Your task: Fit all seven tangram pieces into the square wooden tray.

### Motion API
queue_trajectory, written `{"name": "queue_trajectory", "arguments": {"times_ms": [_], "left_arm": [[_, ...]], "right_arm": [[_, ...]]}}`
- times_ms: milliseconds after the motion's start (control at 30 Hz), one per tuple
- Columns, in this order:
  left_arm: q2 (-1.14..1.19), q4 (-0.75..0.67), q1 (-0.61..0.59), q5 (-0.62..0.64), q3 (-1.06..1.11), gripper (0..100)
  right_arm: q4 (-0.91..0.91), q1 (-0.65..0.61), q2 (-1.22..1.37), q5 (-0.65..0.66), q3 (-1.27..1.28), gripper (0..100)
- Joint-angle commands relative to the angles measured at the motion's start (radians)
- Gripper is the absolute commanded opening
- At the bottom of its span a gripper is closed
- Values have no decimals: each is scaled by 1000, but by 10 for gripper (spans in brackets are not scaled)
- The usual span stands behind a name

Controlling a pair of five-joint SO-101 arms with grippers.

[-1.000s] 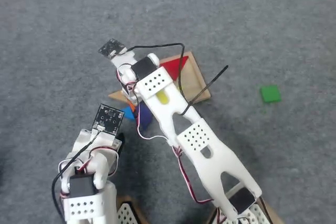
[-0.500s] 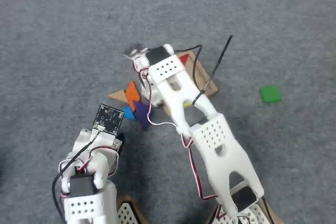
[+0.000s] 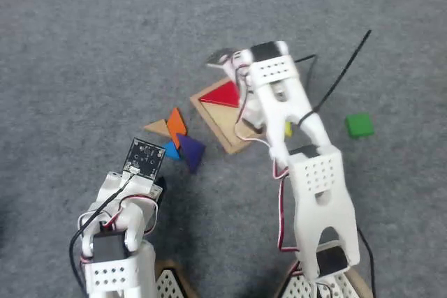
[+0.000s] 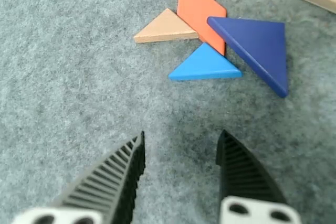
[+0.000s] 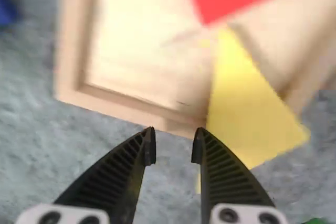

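My right gripper (image 5: 173,135): jaws narrowly parted, empty | yellow triangle (image 5: 247,108): just beyond my tips, lying across wooden tray (image 5: 71,51) rim | judged light, stiff, thin, slick | pinch overhanging edges.

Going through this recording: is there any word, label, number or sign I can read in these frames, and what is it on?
None can be read. The tangram pieces, the wooden tray and the grey mat are plain. The dark circuit board on the left arm shows only tiny dots, too small to read.
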Motion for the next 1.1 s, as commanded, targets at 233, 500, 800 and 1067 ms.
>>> {"name": "queue_trajectory", "arguments": {"times_ms": [233, 500, 800, 1067], "left_arm": [[-15, 5, -6, -14, -8, 207], [-15, 3, -6, -14, -8, 207], [-15, 2, -6, -15, -8, 207], [-15, 2, -6, -15, -8, 207]], "right_arm": [[-79, -105, 61, -25, -5, 126], [-24, -248, 104, -158, 0, 125], [10, -326, 97, -328, 0, 125], [10, -320, 96, -365, 44, 125]]}}
